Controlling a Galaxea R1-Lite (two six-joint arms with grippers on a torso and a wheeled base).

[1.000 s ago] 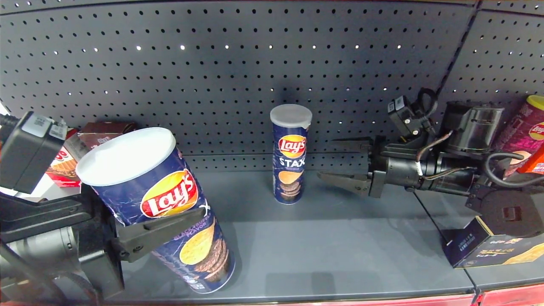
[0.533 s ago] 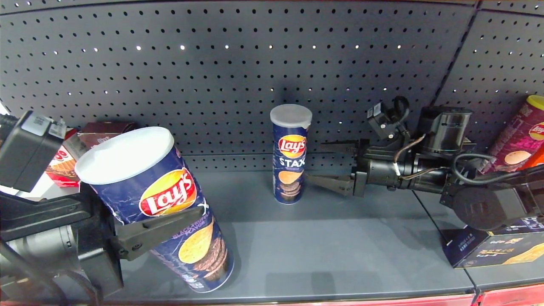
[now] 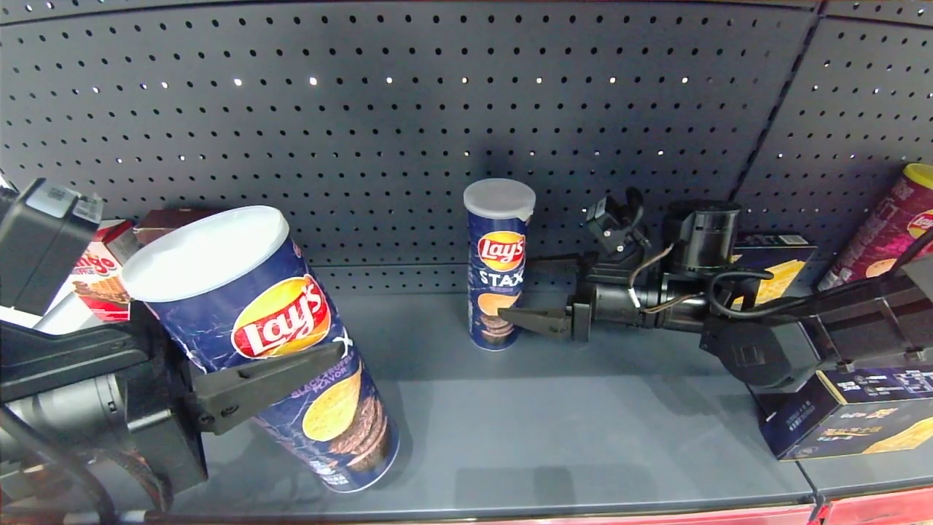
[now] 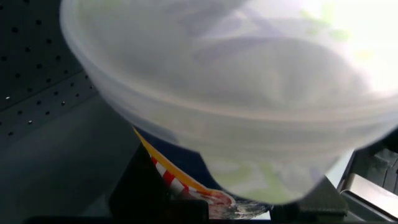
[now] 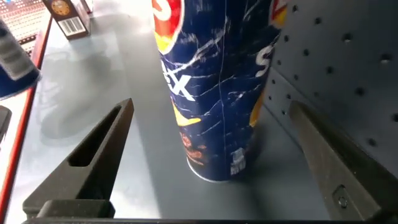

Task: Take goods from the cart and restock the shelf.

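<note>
A blue chips can (image 3: 498, 262) with a clear lid stands upright at the back middle of the grey shelf (image 3: 583, 430). My right gripper (image 3: 519, 290) is open, with one finger before and one behind the can's lower half. In the right wrist view the can (image 5: 217, 93) stands between the two spread fingers (image 5: 93, 162). A second, nearer blue chips can (image 3: 270, 343) leans at the shelf's front left, its base off the shelf. My left gripper (image 3: 248, 357) is shut on its middle. Its pale lid (image 4: 236, 93) looms close in the left wrist view.
A red waffle box (image 3: 95, 281) and a brown box (image 3: 175, 222) sit at the far left. Dark blue boxes (image 3: 853, 415) and a magenta can (image 3: 893, 233) stand at the right. The pegboard wall (image 3: 437, 109) closes the back. Open shelf lies between the two blue cans.
My right arm has moved left along the shelf until its open fingers flank the standing can. The left arm's held can has shifted slightly left.
</note>
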